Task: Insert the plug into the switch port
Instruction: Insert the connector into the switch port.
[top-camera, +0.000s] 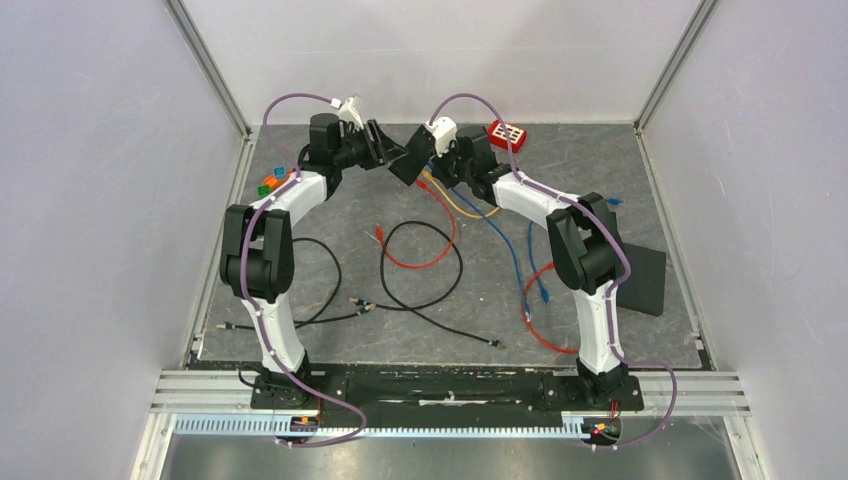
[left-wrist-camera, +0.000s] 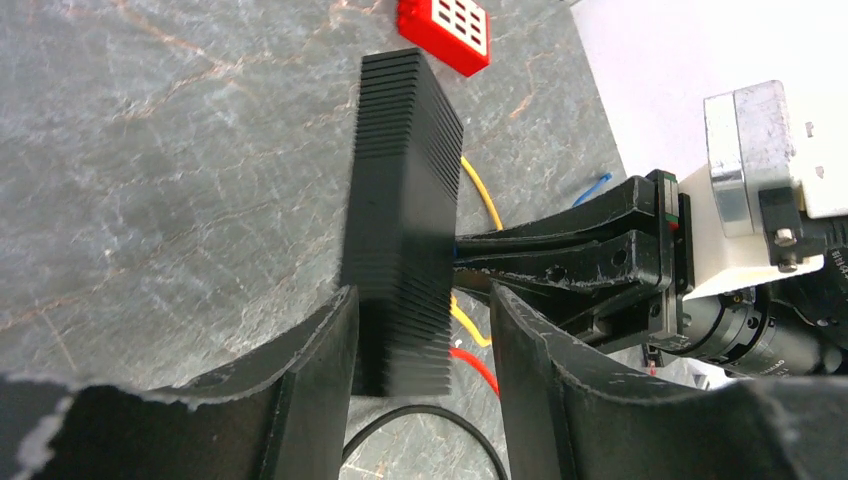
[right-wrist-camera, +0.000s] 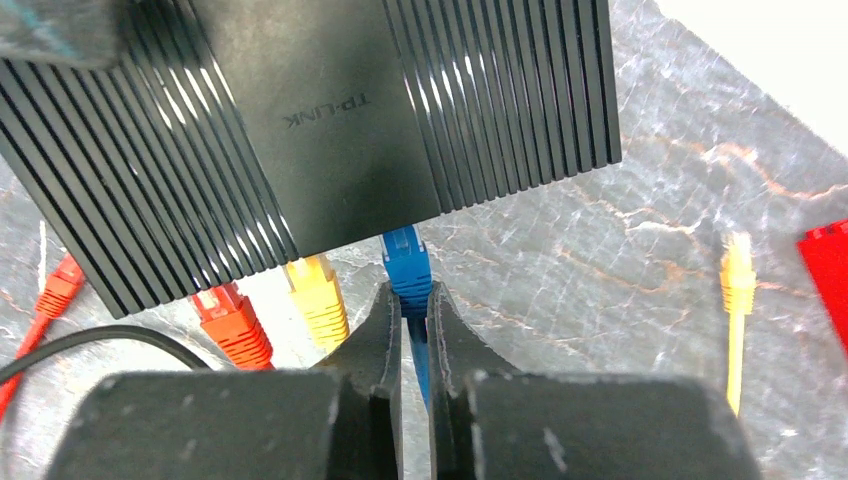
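The right gripper (right-wrist-camera: 413, 300) has its jaws closed on the blue plug (right-wrist-camera: 405, 258), whose tip meets the lower edge of the black ribbed switch (right-wrist-camera: 330, 110) marked TP-LINK. Just left of it, a yellow plug (right-wrist-camera: 318, 300) and an orange plug (right-wrist-camera: 232, 322) also reach that edge; how far any of them is seated cannot be determined. A second yellow plug (right-wrist-camera: 737, 268) lies well apart to the right on the grey marbled surface (right-wrist-camera: 600, 280).

Left pincer (left-wrist-camera: 421, 305) spread, right pincer (right-wrist-camera: 412, 298) clamped.
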